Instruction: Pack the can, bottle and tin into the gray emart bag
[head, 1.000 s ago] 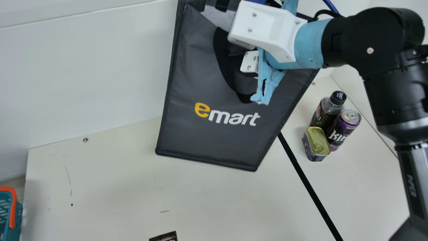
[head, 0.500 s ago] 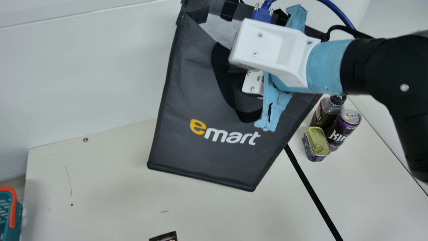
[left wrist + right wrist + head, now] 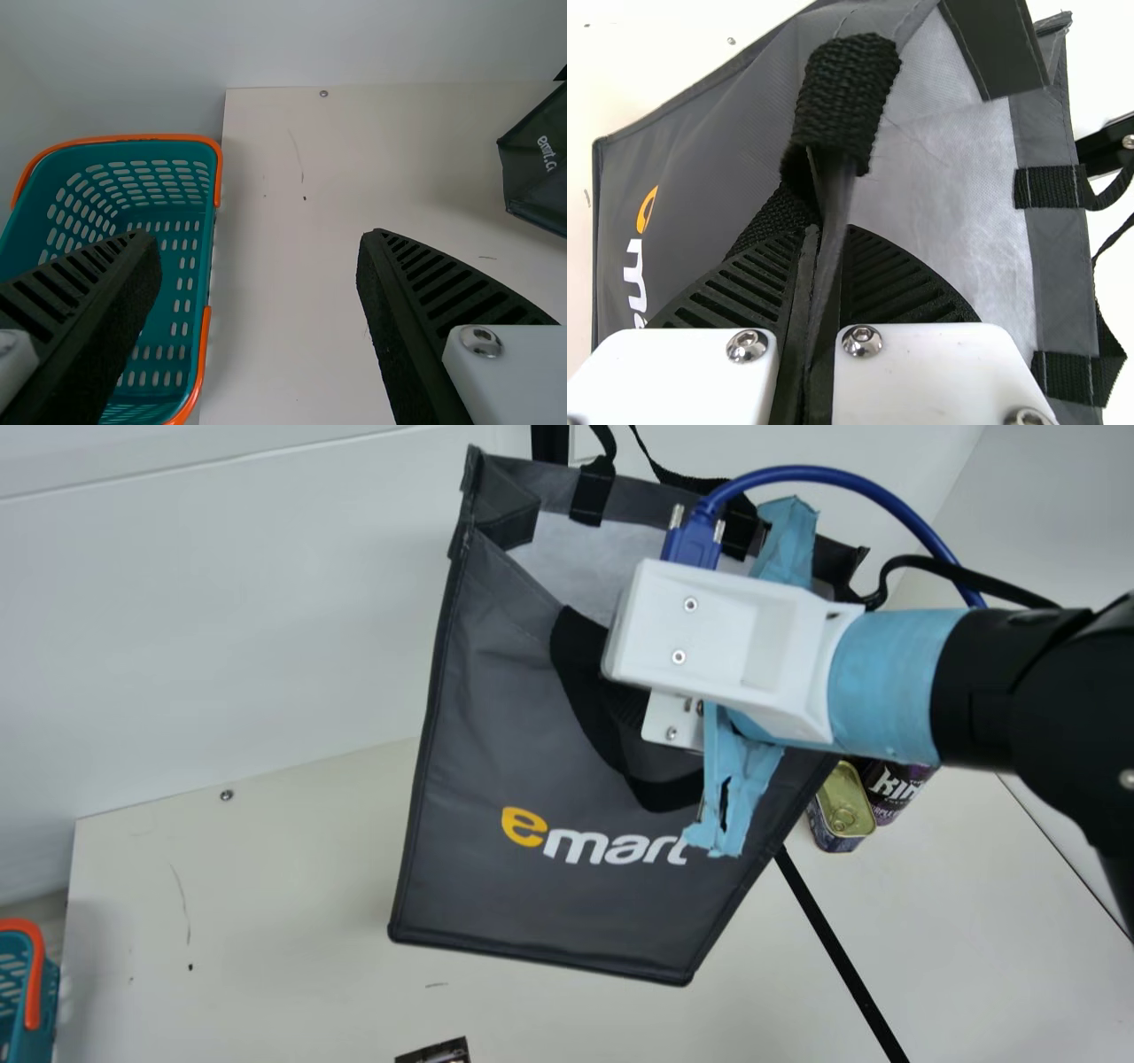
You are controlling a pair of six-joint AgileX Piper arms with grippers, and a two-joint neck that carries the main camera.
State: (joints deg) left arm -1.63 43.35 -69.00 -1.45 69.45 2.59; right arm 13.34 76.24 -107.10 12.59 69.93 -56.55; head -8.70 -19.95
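carrying the gray emart bag [image 3: 532, 762] over the counter [image 3: 266, 921], the right hand [image 3: 831, 232] clamps its rim, likely readying it for packing; tin [image 3: 840, 806] and can [image 3: 897, 786] stand unpacked, right of it; left hand [image 3: 259, 237] open.

white wall [image 3: 221, 602] behind | cream table [image 3: 292, 895] | black strip [image 3: 837, 951] across it | screw [image 3: 227, 795] near edge

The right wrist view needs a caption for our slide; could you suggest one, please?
Right claw shut on the gray emart bag, its black webbing and pale lining in view.
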